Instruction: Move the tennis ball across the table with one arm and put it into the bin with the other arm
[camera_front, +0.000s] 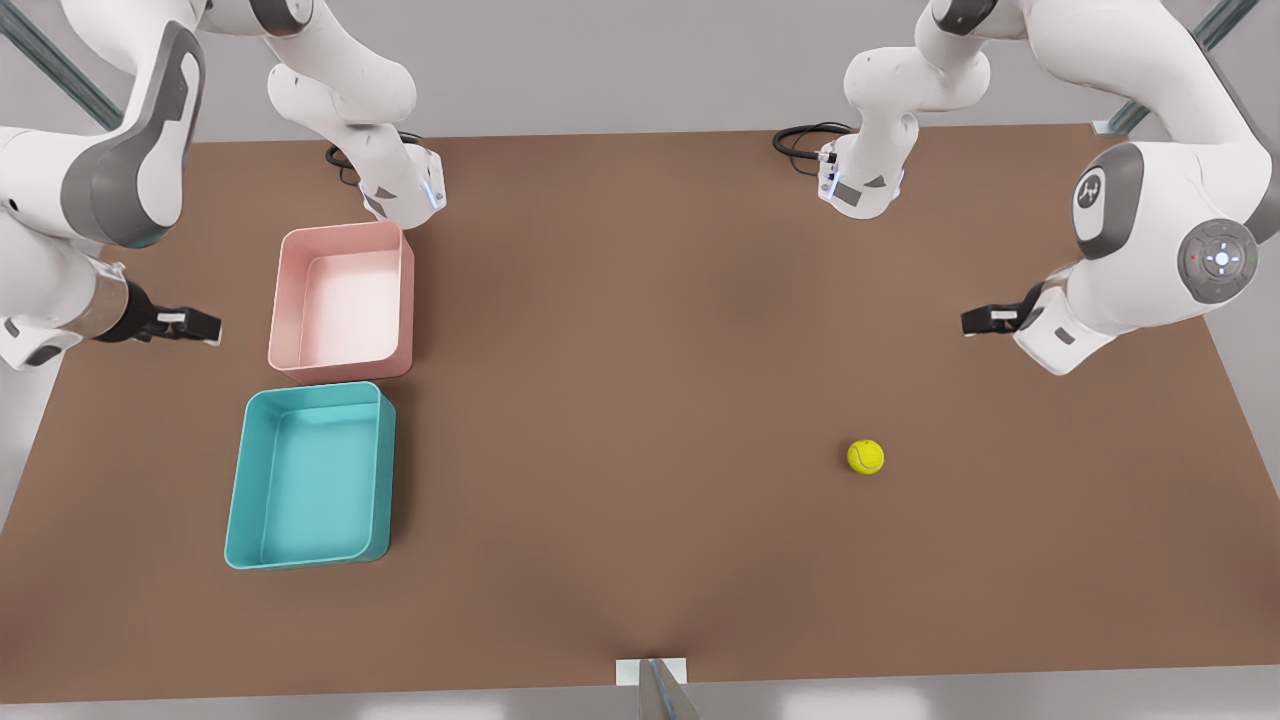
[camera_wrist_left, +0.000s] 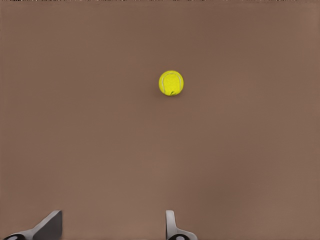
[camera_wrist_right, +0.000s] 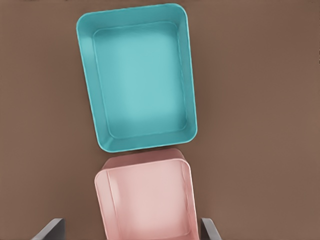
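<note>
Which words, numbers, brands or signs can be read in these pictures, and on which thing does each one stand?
No readable words or numbers.
A small logo mark on the grey joint cap of the arm at the front view's right: a sign, not legible letters.
The tennis ball, teal bin, pink bin and table carry no text.

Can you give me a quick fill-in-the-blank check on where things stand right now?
1. The tennis ball lies on the bare ____, touching neither bin.
2. The teal bin holds ____.
3. The left gripper, its fingers ____, hangs above the table near the ball.
4. The right gripper, its fingers apart, hangs over the ____ tub beside the teal bin.

Missing words: table; nothing; apart; pink
</note>
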